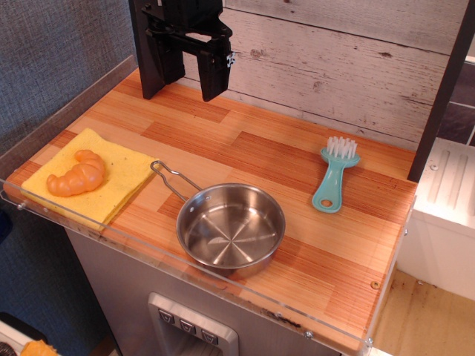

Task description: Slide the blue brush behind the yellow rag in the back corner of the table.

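**Brush at the right, rag at the left, gripper open above the back edge**

The rag (93, 182) lies flat at the table's (245, 144) front left corner, its folded layers showing along the near edge. An orange croissant toy (76, 174) rests on top of it, towards its left side. Above the back of the table hangs the black gripper (184, 78), its two fingers spread apart with nothing between them, well clear of every object. Near the front middle sits a steel pan (231, 228), its wire handle (172, 180) pointing back-left towards the rag and stopping just beside it. Far to the right lies the brush (335, 176), flat on the wood, white bristles towards the back wall and the rounded handle end with its hole towards the front. It is well apart from the pan and rag.
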`<state>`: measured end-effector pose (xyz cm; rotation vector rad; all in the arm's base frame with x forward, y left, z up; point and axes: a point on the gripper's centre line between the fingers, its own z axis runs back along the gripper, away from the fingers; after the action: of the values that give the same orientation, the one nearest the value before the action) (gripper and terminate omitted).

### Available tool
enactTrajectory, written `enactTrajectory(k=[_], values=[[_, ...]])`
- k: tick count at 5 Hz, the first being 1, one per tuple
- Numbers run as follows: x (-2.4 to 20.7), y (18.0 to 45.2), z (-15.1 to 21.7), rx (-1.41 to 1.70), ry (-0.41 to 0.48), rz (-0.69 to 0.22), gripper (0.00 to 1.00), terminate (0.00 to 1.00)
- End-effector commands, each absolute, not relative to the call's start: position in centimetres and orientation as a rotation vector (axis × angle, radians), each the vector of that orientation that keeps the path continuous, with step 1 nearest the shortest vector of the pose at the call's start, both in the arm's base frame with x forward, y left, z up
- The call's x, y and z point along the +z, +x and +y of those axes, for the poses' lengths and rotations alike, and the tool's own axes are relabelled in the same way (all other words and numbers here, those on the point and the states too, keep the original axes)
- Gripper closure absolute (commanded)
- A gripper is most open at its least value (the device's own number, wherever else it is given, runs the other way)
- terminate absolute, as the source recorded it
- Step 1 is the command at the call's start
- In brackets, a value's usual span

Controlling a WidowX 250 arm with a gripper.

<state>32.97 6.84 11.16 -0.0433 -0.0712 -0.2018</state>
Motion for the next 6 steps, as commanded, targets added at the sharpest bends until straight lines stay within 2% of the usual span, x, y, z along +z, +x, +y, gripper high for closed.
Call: enactTrajectory(k=[1,3,4,5,6], values=[[11.2,33.0,6.8,-0.202,-0.043,-0.071,0.0,0.0],[9.7,35.2,-2.7,-0.284,-0.044,-0.096,0.0,0.0],[9.1,35.3,-6.9,-0.274,-0.077,-0.095,0.0,0.0],[7.7,36.0,-8.3,-0.196,-0.089,-0.078,0.0,0.0],[6.2,36.5,-7.3,-0.09,-0.048,-0.061,0.0,0.0]])
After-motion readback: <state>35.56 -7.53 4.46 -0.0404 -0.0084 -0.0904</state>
